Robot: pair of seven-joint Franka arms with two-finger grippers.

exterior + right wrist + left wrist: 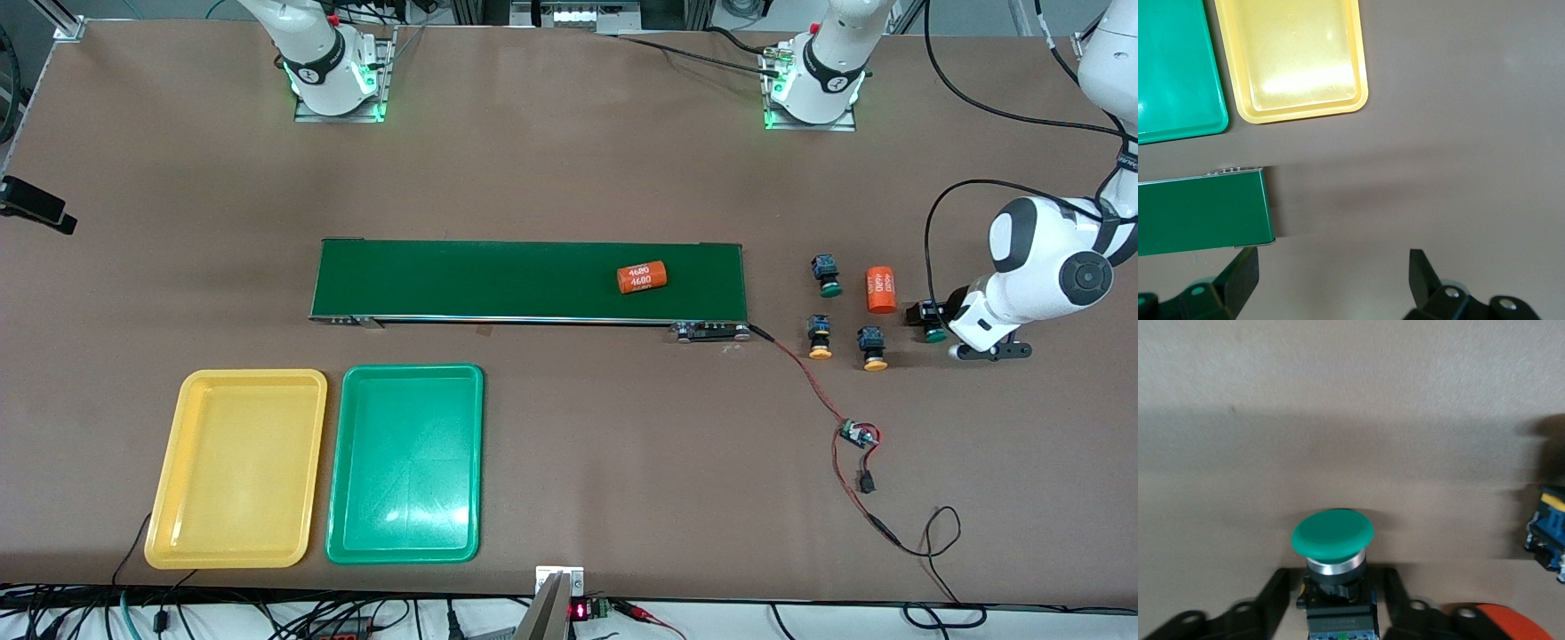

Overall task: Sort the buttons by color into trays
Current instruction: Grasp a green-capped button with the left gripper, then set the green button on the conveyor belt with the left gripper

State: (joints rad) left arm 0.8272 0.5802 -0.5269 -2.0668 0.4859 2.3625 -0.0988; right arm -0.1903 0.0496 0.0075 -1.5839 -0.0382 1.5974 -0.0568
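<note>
Two trays [237,468], four buttons [826,275]

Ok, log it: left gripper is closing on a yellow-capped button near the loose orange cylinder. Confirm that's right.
Not quite: the cap is green, not yellow. The left wrist view shows the left gripper astride a green-capped button, with the orange cylinder beside it.

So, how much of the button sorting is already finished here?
Nothing is sorted yet: the yellow tray and green tray hold no buttons. The left gripper is closing on one green button. Another green button and two yellow-orange buttons remain on the table. The right gripper waits open.
</note>
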